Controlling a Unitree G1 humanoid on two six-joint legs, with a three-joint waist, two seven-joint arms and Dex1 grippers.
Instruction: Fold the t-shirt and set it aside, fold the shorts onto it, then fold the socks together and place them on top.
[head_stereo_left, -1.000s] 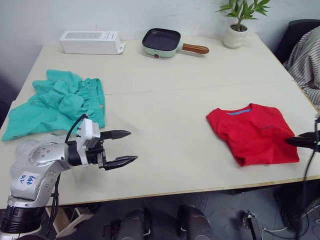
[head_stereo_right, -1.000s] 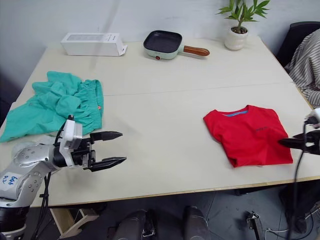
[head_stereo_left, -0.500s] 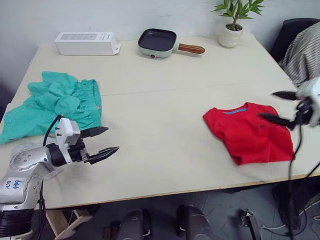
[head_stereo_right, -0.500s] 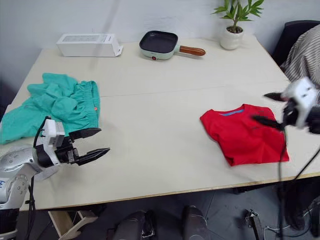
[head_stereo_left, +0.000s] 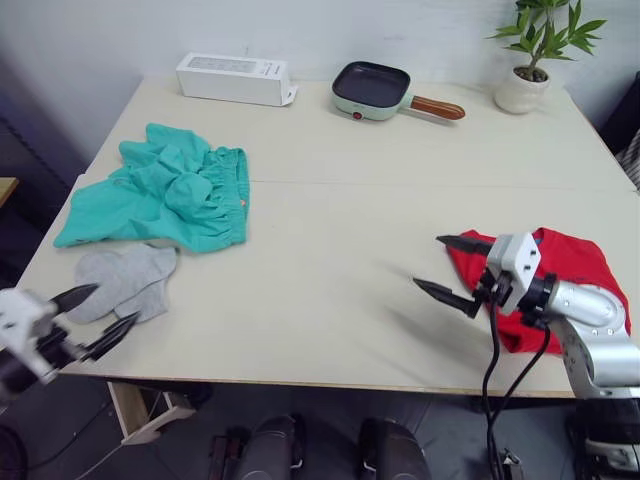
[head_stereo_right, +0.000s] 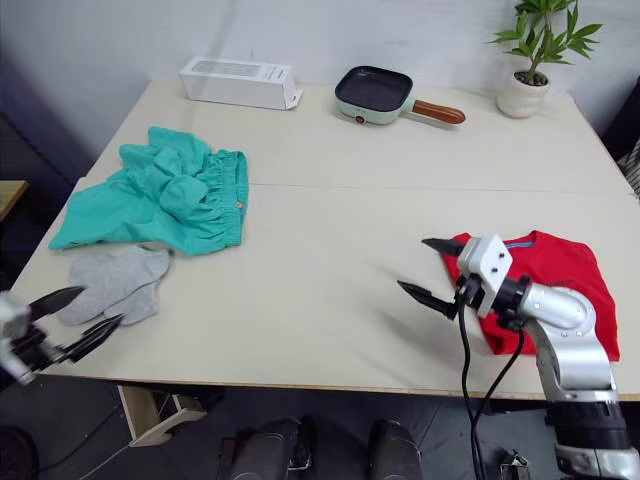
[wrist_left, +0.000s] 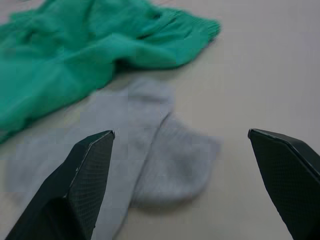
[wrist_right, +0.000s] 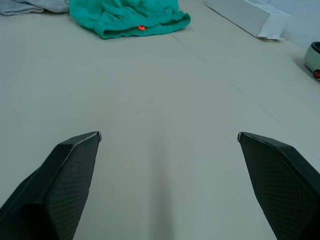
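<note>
Facing the socks (wrist_left: 145, 145), left gripper (head_stereo_left: 93, 313) gapes; shorts (wrist_right: 127, 17) beyond.

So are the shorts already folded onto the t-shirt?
No, the shorts lie crumpled at the table's left, far from the t-shirt on the right.

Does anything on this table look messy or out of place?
Yes: the teal-green fabric shorts lie crumpled in a heap at the table's left, with the light grey ankle socks loose beside them. The bright red t-shirt looks folded.
</note>
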